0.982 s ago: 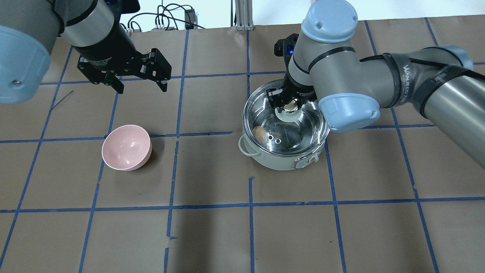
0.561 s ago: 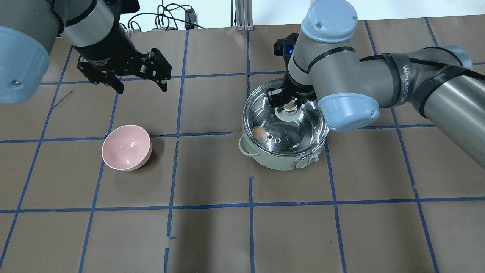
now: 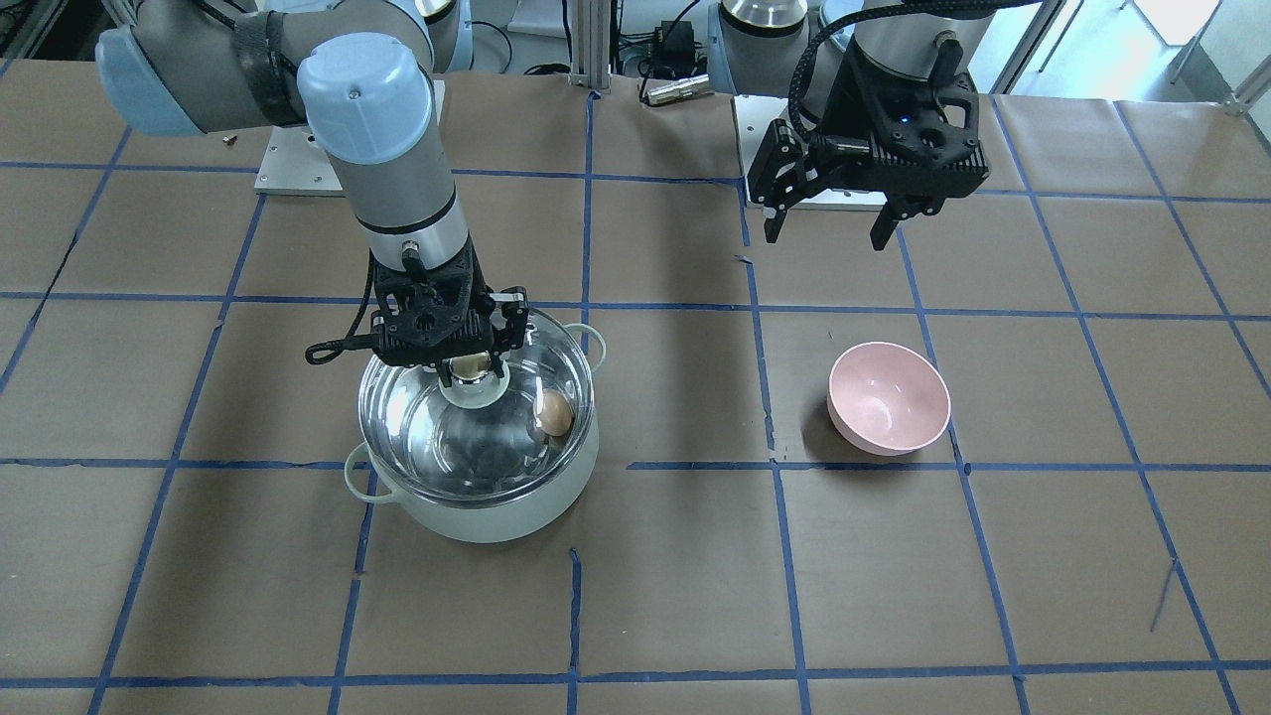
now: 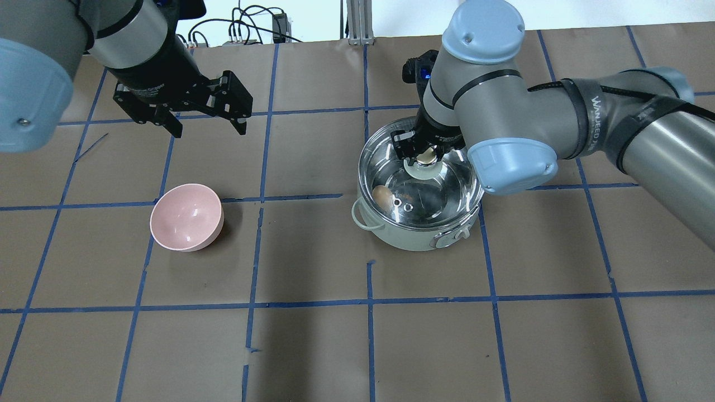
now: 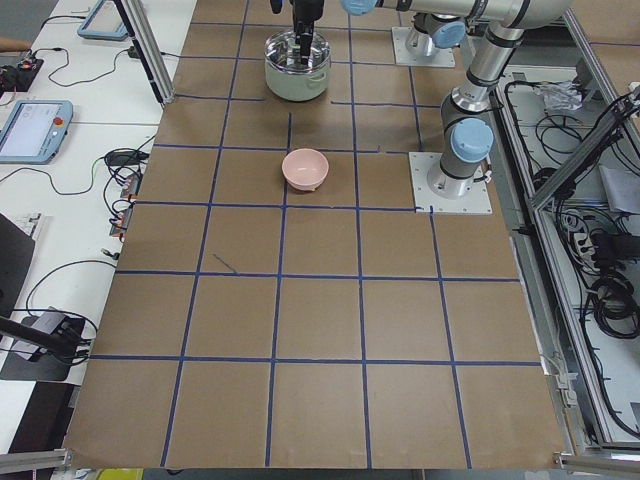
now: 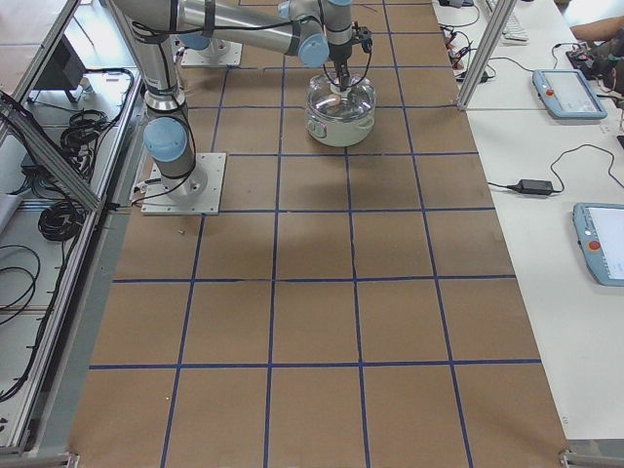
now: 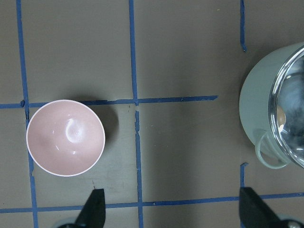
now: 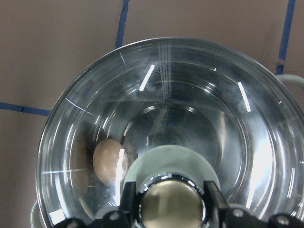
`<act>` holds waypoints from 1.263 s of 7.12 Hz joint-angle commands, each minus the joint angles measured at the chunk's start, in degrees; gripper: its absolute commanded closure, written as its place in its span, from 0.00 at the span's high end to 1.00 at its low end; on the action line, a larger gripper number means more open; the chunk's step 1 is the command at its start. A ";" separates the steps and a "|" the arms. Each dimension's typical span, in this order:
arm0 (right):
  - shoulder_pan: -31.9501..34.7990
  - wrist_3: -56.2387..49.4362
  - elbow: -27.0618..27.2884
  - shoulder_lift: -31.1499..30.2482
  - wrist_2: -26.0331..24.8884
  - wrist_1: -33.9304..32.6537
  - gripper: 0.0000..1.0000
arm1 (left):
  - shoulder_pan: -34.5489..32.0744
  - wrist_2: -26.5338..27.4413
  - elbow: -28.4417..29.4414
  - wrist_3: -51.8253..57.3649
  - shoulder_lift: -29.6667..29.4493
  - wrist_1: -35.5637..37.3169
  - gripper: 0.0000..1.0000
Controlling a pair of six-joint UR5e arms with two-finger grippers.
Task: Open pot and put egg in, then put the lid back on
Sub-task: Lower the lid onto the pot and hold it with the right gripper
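Two-arm workcell seen from above, front, sides and wrists. The pot stands on the table in the robot's right half, one loop handle turned toward the table's middle. The lid lies over the pot's mouth, its steel rim following the pot's rim; whether it is fully seated cannot be told. The egg is inside the pot, visible through the glass, lying against the wall on the side facing the bowl. The right gripper points straight down over the lid's centre and is clamped on the knob; in the right wrist view its two fingers press against opposite sides of the knob's gold top, with the egg showing above and to the left through the glass. The left gripper hangs above the table in the robot's left half, well apart from the pot, its jaws spread wide and holding nothing. The bowl, pink and empty, sits upright on the table nearer the robot than that gripper; in the left wrist view it lies at the left with the pot's wall and one handle at the right edge. Blue tape lines divide the brown table surface into squares.
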 commanded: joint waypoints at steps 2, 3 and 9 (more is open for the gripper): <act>0.11 0.20 0.00 0.00 0.00 -0.01 0.28 | 0.00 0.00 0.03 0.00 0.06 0.00 1.00; 0.11 0.20 0.00 0.00 0.00 -0.01 0.28 | 0.00 0.09 -0.05 0.00 0.06 0.00 1.00; 0.11 0.46 -0.09 0.00 -0.18 -0.18 0.82 | -0.09 -0.09 -0.06 0.00 0.06 0.00 1.00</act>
